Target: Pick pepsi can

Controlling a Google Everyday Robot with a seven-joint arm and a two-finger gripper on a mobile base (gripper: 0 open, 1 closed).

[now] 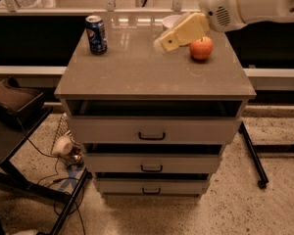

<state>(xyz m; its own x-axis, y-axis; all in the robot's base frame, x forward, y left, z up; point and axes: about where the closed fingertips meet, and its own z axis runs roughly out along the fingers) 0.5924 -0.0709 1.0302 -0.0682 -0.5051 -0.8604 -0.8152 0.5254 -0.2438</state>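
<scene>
The pepsi can (pixel 96 35) stands upright at the back left of the cabinet top (pixel 137 72); it is blue with a silver top and a red-white-blue logo. My gripper (pixel 162 42) reaches in from the upper right, a cream-coloured hand above the back middle of the top. It is well to the right of the can and not touching it. An orange-red apple (pixel 201 48) sits just right of the gripper. A white bowl (pixel 169 21) is mostly hidden behind the gripper.
The cabinet has three drawers with dark handles (pixel 152 136). A dark chair or stand (pixel 14 104) is at the left. Cables and a small white object (pixel 63 146) lie on the floor at the lower left. A black leg with a caster (pixel 255 160) stands at the right.
</scene>
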